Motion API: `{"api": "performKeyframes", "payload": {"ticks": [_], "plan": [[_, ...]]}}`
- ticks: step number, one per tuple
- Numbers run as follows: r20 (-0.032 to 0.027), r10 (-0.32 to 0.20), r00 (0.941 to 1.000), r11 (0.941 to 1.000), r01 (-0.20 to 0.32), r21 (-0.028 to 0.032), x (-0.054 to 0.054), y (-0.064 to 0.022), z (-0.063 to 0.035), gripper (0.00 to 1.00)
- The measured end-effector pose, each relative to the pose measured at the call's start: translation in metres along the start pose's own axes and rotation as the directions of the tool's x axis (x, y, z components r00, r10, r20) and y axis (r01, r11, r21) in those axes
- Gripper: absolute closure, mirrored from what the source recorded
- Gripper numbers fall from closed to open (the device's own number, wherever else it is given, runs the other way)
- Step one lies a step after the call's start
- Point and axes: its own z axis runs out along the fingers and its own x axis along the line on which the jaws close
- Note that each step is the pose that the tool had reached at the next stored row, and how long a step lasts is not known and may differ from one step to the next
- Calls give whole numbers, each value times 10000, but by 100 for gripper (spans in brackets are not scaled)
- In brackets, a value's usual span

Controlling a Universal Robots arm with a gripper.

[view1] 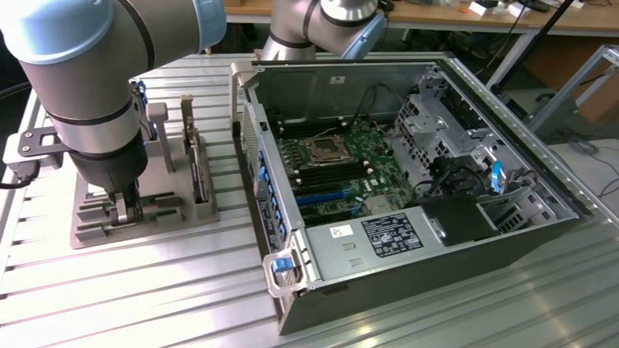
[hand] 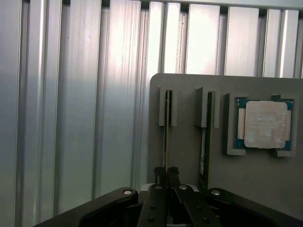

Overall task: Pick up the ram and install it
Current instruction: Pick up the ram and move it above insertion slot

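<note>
Two thin green ram sticks stand on edge in slots of a grey holder (hand: 185, 142). My gripper (hand: 166, 171) is down over the holder, and its two dark fingers are pressed together on the top edge of one ram stick (hand: 166, 123). The second ram stick (hand: 206, 137) stands free in the neighbouring slot. In the exterior view my gripper (view1: 124, 212) reaches into the holder (view1: 145, 217) at the exterior view's left, beside the open computer case (view1: 290, 217). The stick it grips is hidden there behind the fingers.
A square silver processor (hand: 265, 124) lies in a recess of the holder past the second stick. The open case shows the green motherboard (view1: 343, 170) with its processor socket (view1: 322, 150). A ribbed metal table (view1: 145, 290) carries everything. A second arm's base (view1: 324, 25) stands behind the case.
</note>
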Motion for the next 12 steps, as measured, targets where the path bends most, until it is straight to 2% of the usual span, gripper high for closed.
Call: {"api": "performKeyframes", "payload": {"ticks": [12], "plan": [[0, 0, 10000, 10000, 0, 0, 1, 7, -169, 88]]}}
